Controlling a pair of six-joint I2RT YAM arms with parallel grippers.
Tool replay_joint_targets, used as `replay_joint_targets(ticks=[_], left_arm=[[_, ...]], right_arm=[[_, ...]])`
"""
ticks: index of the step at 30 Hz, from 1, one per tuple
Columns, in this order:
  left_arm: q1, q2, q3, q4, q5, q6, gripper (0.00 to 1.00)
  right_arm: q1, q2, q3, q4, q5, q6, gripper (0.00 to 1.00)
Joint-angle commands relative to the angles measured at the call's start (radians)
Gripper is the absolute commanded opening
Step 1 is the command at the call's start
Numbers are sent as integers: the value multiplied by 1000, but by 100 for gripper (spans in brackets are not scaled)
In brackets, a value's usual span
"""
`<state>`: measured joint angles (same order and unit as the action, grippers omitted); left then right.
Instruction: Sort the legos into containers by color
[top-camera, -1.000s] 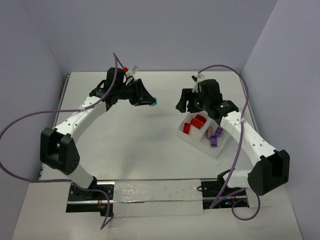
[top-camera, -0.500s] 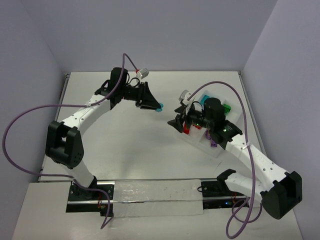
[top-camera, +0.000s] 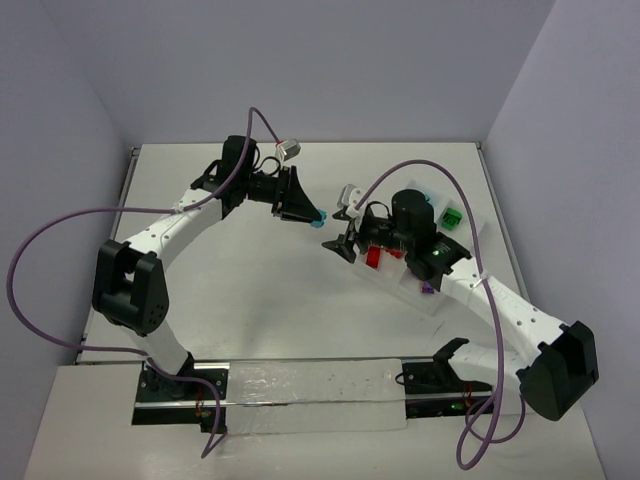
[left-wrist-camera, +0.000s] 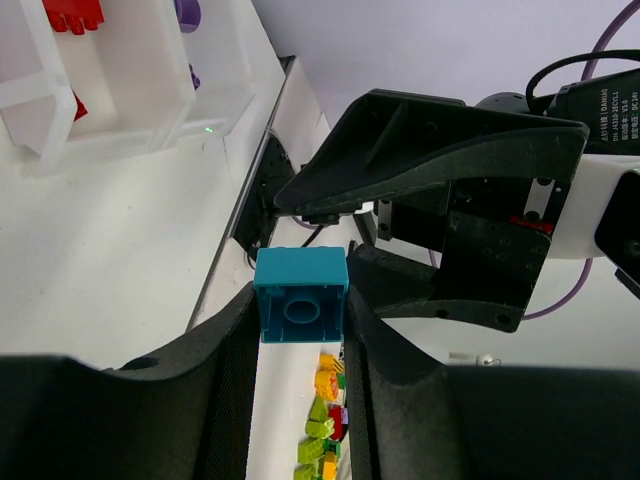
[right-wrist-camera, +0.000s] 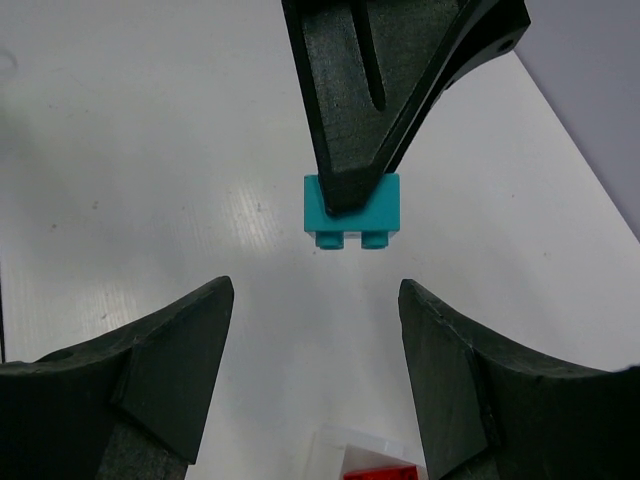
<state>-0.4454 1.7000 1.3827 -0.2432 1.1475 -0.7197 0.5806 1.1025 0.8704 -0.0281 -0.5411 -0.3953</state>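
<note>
Holding a teal brick (left-wrist-camera: 300, 310) clear of the worktop (top-camera: 250, 270), the left jaws clamp it facing the right jaws, which gape empty just short of it. Red bricks (top-camera: 376, 257), purple bricks (top-camera: 427, 288) and a green brick (top-camera: 451, 217) lie in the tray (left-wrist-camera: 130, 70); this teal one is left to sort.

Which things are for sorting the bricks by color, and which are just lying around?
For the job:
- teal brick, pinched in the left gripper
- right gripper, open
- white tray
- red bricks and green brick in the tray

Just there:
- purple cables
- base rail at the table's near edge
</note>
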Motion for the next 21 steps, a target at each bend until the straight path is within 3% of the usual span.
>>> replay_joint_targets(ticks=[1,12,17,21], left_arm=[[-1,-3,22,8,46,25,0],[-1,-1,15,16,57,23,0],[-1,-2,11,4,57,34,0],[-1,-6,6,6,58,32,0]], right_arm=[[26,25,63,83,-1,-26,74],[50,62,79,131,23,-14,72],[54,74,86,149,23,-4,63],[54,75,77,169,30,4,49]])
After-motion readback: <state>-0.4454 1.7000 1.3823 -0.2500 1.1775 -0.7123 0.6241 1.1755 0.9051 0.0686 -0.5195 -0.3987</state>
